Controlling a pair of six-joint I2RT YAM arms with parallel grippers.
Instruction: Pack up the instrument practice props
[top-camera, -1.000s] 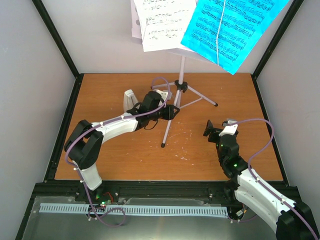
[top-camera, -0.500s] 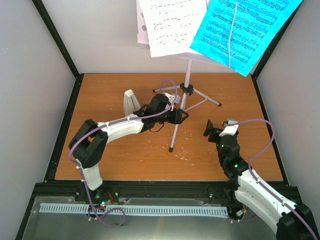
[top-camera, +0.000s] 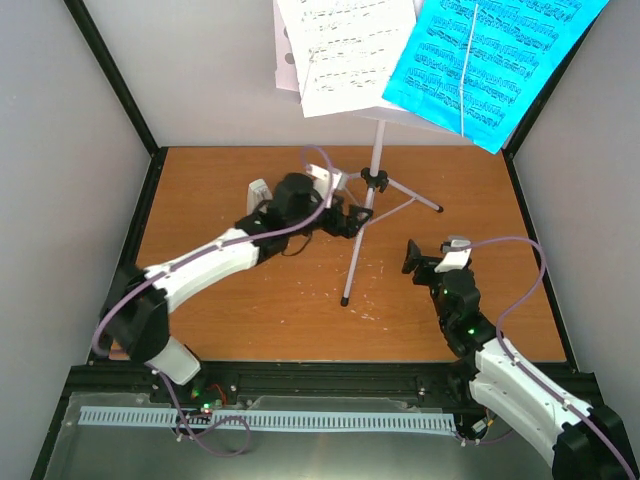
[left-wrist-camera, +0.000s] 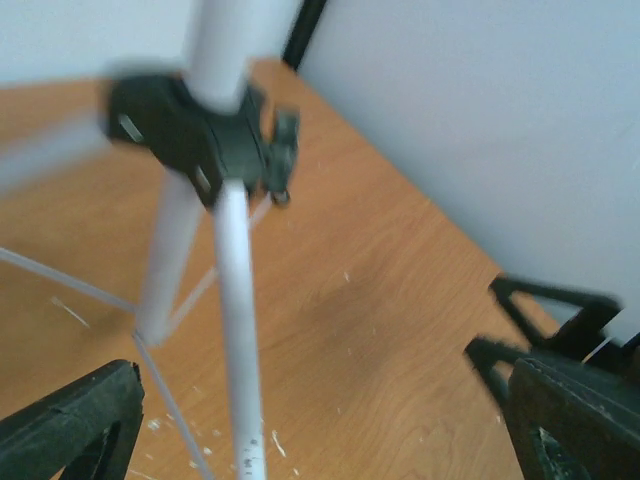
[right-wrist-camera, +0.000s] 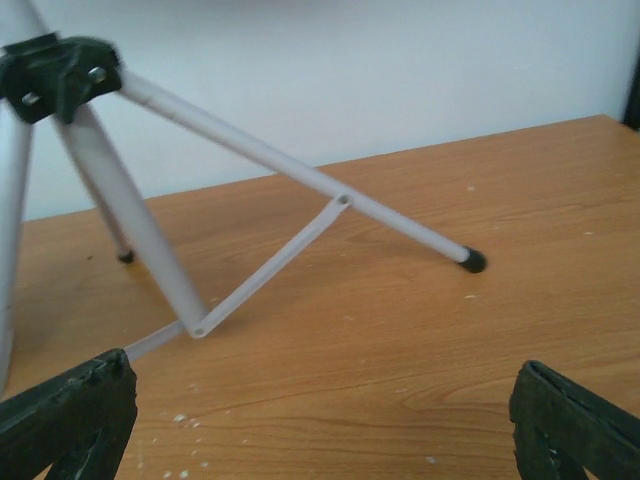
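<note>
The lilac music stand (top-camera: 376, 150) stands on its tripod at the back middle of the table. White sheet-music pages (top-camera: 345, 50) and blue ones (top-camera: 490, 60) rest on its tray. My left gripper (top-camera: 355, 218) is open just left of the black tripod hub (left-wrist-camera: 200, 130). The front leg (left-wrist-camera: 238, 340) runs between the wide-apart fingers and touches neither. The white metronome (top-camera: 258, 192) peeks out behind the left arm. My right gripper (top-camera: 428, 258) is open and empty, right of the stand, facing the right leg (right-wrist-camera: 300, 175) and its black foot (right-wrist-camera: 472, 260).
The wooden table (top-camera: 250, 310) is boxed in by grey walls and a black frame. White scuff flecks (top-camera: 375, 300) dot the wood near the front leg's foot (top-camera: 345, 300). My right gripper's fingers (left-wrist-camera: 555, 310) show at the right of the left wrist view.
The left gripper slid the stand to the right, then opened and let go of the leg. It drew back a little toward the hub. The right arm barely moved.
</note>
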